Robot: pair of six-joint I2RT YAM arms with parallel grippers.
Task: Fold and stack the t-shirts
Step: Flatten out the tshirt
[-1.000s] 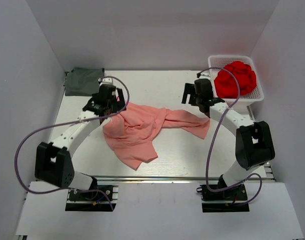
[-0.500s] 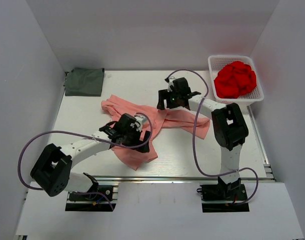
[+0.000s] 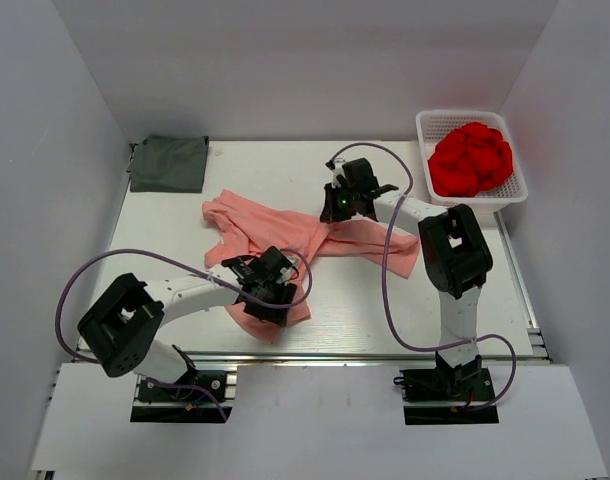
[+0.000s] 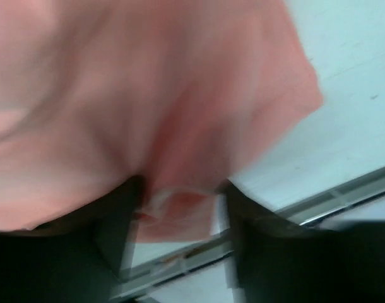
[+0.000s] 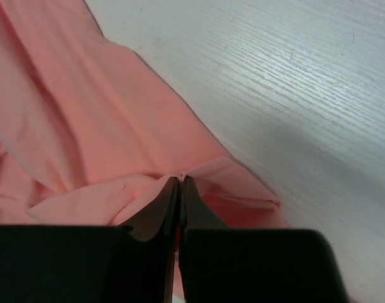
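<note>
Grabbing crumpled salmon-pink cloth t-shirt (image 3: 275,235), lying mid white table (image 3: 385,300); right gripper (image 5: 179,180) is pinching its far edge; left gripper (image 4: 180,192), jaws apart, is straddling near hem; nxt: clamp left, stretch flat.

White arms (image 3: 185,292) with black joints (image 3: 120,325) trail looping purple cables (image 3: 386,270).

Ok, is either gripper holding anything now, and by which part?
The right gripper pinches the pink t-shirt by a small fold at its far edge. The left gripper straddles the near hem, jaws apart, not gripping yet.
</note>
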